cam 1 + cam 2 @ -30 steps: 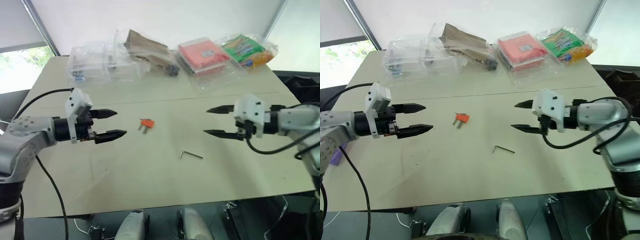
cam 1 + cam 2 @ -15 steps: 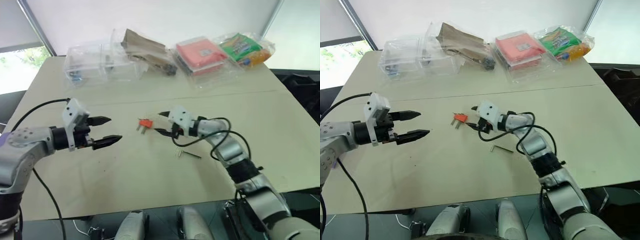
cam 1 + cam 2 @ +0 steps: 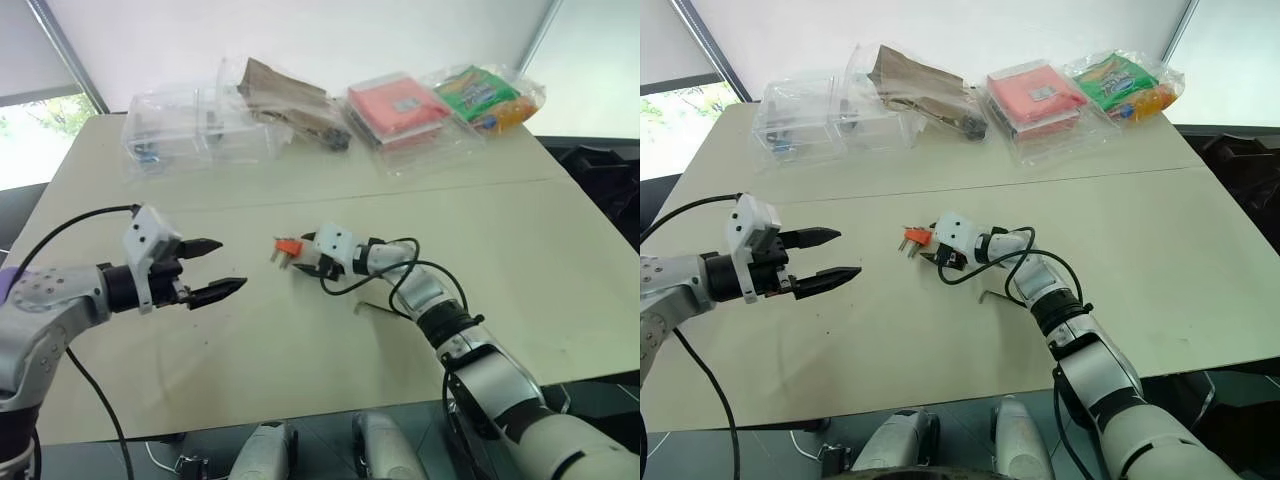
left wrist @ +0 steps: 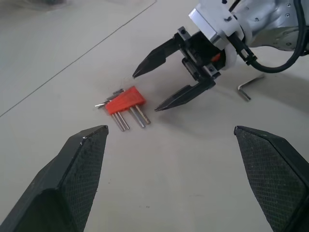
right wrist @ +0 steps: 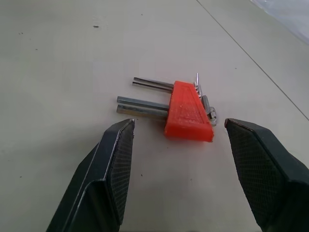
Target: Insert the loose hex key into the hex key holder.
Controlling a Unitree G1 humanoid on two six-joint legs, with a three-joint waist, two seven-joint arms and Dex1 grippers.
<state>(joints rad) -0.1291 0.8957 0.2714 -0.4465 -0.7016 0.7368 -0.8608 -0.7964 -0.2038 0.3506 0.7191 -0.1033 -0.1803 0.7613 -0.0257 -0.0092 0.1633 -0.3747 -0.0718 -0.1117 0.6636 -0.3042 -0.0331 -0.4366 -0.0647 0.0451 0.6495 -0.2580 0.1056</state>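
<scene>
A: From the head views, where do things stand?

B: My right gripper (image 3: 305, 262) is low over the table (image 3: 560, 260), just beside the holder (image 3: 288, 247), with its fingers spread and nothing between them. My left gripper (image 3: 222, 268) hangs well apart on the other side, wide open and empty too. The key (image 3: 992, 295) lies flat on the table beside my right forearm, untouched.

A: And your left wrist view?

B: It looks across at the holder (image 4: 124, 101), lying flat with its grey keys pointing my way. The right gripper (image 4: 153, 87) sits just behind it, both fingertips short of it and not touching. The key (image 4: 248, 86) is further back, near that arm's cable.

A: The right wrist view?

B: The holder (image 5: 187, 111) lies just ahead of my two open fingers (image 5: 113, 166), not yet between them.

A: So how far along?

B: Barely begun, I'd say. Nothing is gripped. The holder, then the key, and the insertion itself all remain.
</scene>
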